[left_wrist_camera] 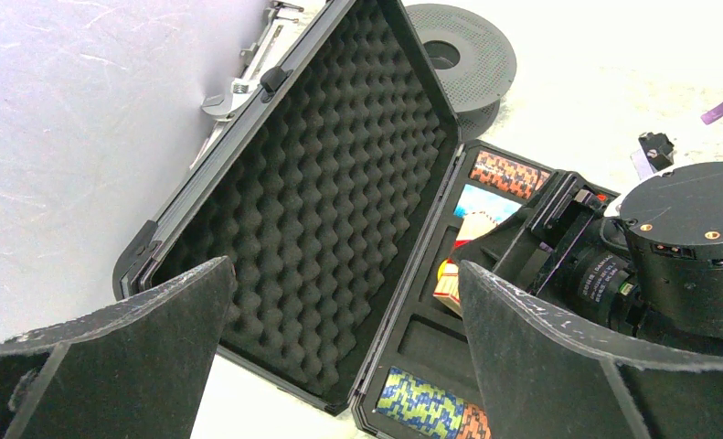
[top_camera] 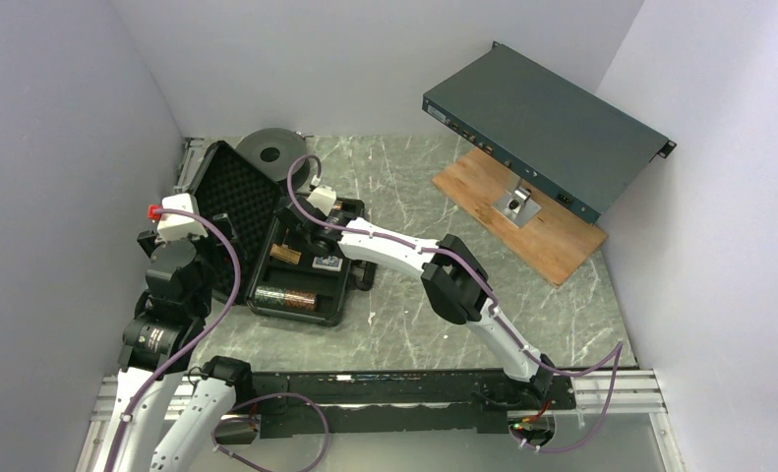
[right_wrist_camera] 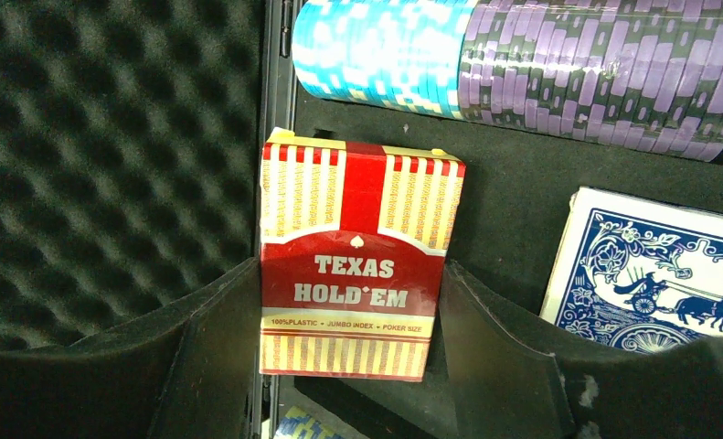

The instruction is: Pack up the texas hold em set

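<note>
The black briefcase lies open at the left, its foam-lined lid propped toward the wall. My right gripper hangs over the tray, shut on a red "Texas Hold'em" card deck, with a finger pressed against each side. Beyond the deck, light blue chips and purple chips lie in a slot. A blue-backed deck lies to the right. My left gripper stands open and empty above the case's near edge. A green-blue chip stack lies below it.
A black round spool sits behind the case. At the back right a large dark-grey metal box is propped over a wooden board. Walls close in on the left, the back and the right. A wrench lies by the left wall.
</note>
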Available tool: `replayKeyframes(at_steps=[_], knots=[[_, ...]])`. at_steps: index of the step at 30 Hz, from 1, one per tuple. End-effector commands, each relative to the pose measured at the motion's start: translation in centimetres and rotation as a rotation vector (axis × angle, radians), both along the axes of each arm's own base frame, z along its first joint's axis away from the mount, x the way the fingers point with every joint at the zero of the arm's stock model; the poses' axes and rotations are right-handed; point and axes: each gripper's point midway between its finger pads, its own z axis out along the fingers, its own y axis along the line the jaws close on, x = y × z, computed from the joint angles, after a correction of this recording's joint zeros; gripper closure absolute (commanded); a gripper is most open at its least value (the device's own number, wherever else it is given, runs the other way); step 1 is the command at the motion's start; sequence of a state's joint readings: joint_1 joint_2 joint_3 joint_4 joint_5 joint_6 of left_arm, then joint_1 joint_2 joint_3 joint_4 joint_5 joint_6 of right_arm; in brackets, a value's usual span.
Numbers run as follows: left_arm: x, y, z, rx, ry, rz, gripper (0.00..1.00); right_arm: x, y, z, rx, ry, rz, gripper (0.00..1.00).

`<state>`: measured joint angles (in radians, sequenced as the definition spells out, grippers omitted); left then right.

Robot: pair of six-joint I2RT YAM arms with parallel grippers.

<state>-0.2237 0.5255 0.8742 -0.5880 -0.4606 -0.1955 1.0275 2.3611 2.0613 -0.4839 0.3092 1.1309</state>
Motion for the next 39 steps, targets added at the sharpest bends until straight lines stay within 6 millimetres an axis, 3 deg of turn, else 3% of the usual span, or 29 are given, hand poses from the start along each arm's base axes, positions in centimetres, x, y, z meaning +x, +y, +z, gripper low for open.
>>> replayKeyframes(at_steps=[1, 4, 7, 9, 18, 22, 25, 26, 30, 35, 38, 39], knots=[[0.2, 0.3, 0.7, 0.011, -0.025, 0.01, 0.01, -0.4, -3.6, -1.1, -0.14, 0.026, -0.021, 0.44], [0.2, 0.3, 0.7, 0.009, -0.026, 0.011, 0.01, -0.4, -3.6, -0.5, -0.134, 0.017, -0.015, 0.18], [0.2, 0.2, 0.7, 0.01, -0.024, 0.008, 0.01, -0.5, -3.8, 0.1, -0.122, 0.002, -0.011, 0.12], [0.2, 0.2, 0.7, 0.011, -0.023, 0.009, 0.01, -0.4, -3.9, 1.0, -0.112, -0.022, -0.006, 0.02], [0.4, 0.3, 0.5, 0.015, -0.014, 0.015, 0.01, -0.4, -3.3, 7.0, -0.051, -0.194, 0.113, 0.0], [0.7, 0.4, 0.3, 0.018, -0.002, 0.026, 0.01, 0.2, -4.3, 10.0, -0.098, -0.324, 0.168, 0.0], [0.5, 0.4, 0.3, 0.015, 0.0, 0.025, 0.01, 1.4, -6.7, 11.6, -0.189, -0.432, 0.182, 0.0], [0.6, 0.4, 0.3, 0.017, -0.007, 0.026, 0.01, 2.0, -7.8, 12.5, -0.211, -0.465, 0.176, 0.0], [1.0, 0.5, -0.1, 0.024, 0.006, 0.033, 0.01, 4.2, -13.3, 13.0, -0.266, -0.489, 0.18, 0.01], [1.6, 0.7, -0.7, 0.032, 0.045, 0.049, 0.01, 6.0, -20.4, 11.2, -0.257, -0.467, 0.175, 0.01], [2.0, 0.9, -1.2, 0.028, 0.063, 0.055, 0.02, 6.4, -23.0, 9.8, -0.345, -0.46, 0.168, 0.01], [2.2, 0.9, -1.3, 0.029, 0.069, 0.047, 0.07, 6.3, -23.7, 8.9, -0.376, -0.46, 0.174, 0.01]])
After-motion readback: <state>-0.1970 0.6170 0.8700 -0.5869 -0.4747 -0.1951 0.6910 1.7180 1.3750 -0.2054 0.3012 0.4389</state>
